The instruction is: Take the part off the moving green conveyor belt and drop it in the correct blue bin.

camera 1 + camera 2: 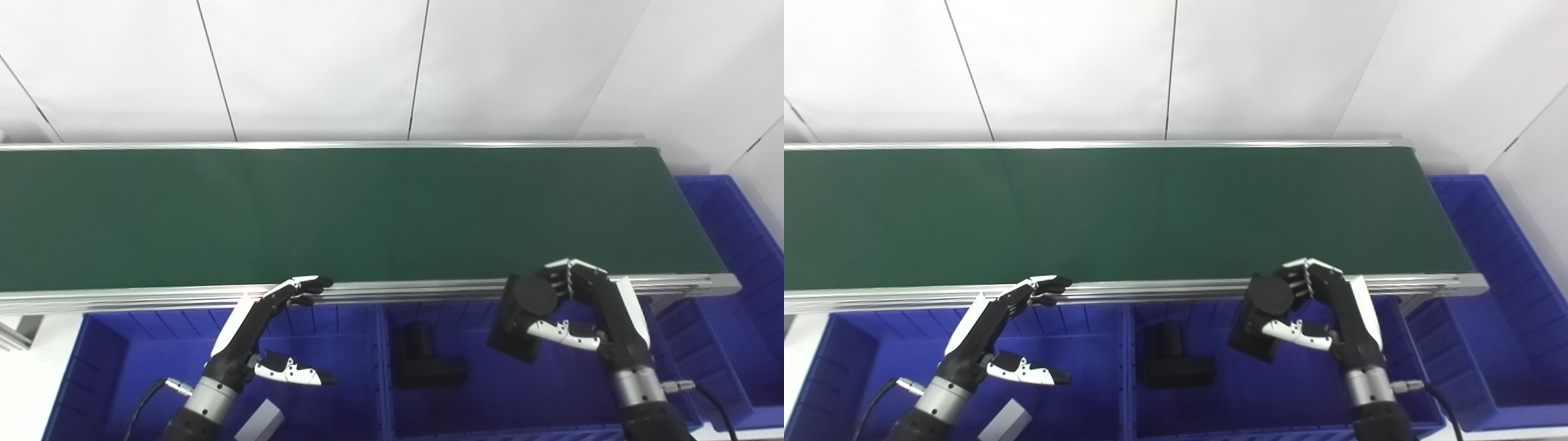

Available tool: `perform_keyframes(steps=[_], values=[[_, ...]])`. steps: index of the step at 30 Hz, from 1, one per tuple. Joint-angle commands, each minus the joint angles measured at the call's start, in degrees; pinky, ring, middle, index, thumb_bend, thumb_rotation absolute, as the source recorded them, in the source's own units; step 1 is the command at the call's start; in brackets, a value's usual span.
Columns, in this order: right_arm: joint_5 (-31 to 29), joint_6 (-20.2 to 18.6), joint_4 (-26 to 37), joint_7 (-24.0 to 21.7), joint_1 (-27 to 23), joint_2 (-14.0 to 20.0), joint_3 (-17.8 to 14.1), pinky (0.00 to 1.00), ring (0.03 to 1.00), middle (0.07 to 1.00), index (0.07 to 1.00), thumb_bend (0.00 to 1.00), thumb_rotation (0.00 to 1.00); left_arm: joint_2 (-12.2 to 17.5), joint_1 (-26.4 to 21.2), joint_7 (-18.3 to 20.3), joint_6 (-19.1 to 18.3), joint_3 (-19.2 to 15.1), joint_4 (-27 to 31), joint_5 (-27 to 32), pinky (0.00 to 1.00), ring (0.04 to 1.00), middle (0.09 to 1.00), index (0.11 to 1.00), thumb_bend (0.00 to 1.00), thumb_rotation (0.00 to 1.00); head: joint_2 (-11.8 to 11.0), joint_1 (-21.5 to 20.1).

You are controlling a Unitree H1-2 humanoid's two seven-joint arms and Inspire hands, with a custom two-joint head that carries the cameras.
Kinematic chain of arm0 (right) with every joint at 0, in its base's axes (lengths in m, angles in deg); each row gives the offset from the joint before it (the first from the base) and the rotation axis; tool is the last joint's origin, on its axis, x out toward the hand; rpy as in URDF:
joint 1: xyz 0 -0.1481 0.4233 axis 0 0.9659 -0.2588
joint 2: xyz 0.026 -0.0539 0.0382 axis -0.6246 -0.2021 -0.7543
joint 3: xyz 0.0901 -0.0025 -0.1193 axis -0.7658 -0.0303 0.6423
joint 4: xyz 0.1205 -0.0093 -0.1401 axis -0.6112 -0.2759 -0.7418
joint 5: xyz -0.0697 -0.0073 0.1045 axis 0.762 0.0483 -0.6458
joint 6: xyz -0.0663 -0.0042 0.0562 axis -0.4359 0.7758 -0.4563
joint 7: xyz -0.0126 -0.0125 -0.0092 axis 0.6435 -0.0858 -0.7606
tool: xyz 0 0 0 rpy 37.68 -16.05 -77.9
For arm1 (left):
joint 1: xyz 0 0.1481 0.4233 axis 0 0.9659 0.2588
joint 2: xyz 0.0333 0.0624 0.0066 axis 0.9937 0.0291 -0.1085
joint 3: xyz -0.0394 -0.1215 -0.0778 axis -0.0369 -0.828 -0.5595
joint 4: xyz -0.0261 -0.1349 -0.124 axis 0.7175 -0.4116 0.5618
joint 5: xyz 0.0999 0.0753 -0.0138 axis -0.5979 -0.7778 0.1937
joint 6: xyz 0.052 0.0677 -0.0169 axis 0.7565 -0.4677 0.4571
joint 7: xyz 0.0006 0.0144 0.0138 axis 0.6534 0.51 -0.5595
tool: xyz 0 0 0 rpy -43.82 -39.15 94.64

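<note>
The black part [525, 318] is hanging off the belt [343, 214], gripped in the closed right hand [588, 312] above the middle blue bin [520, 392]; pick done, drop remaining. Left hand [263, 334] is waiting, fingers spread, empty.

Even, bright diffuse lighting; white wall panels [318, 67] near overexposed. Green belt [343, 214] matte, no glare; its aluminium rail [392, 291] shows mild sheen. Focus slightly soft throughout, shadows faint.
</note>
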Motion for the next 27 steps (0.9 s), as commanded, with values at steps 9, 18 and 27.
perform_keyframes(steps=[9,18,27], values=[[-1.0,4.7,-7.0,1.7,0.5,1.0,-1.2,0.34,0.427,0.469,0.507,0.52,0.0,-0.1,-0.2,1.5,1.9,-1.6,2.1,0.7,0.7,0.778,0.798,0.761,0.98,0.11,0.4,-0.2],[0.8,8.6,-13.5,3.6,0.9,1.7,-1.0,0.37,0.44,0.482,0.491,0.52,0.0,-0.3,0.1,2.4,1.8,-2.2,2.5,0.5,0.71,0.782,0.801,0.759,0.98,0.12,0.5,0.0],[1.1,9.1,-13.6,4.3,0.9,1.8,-0.7,0.38,0.433,0.484,0.511,0.52,0.0,-0.9,0.4,2.8,1.9,-2.8,2.6,-0.3,0.71,0.781,0.799,0.759,0.99,0.13,0.3,0.4]])
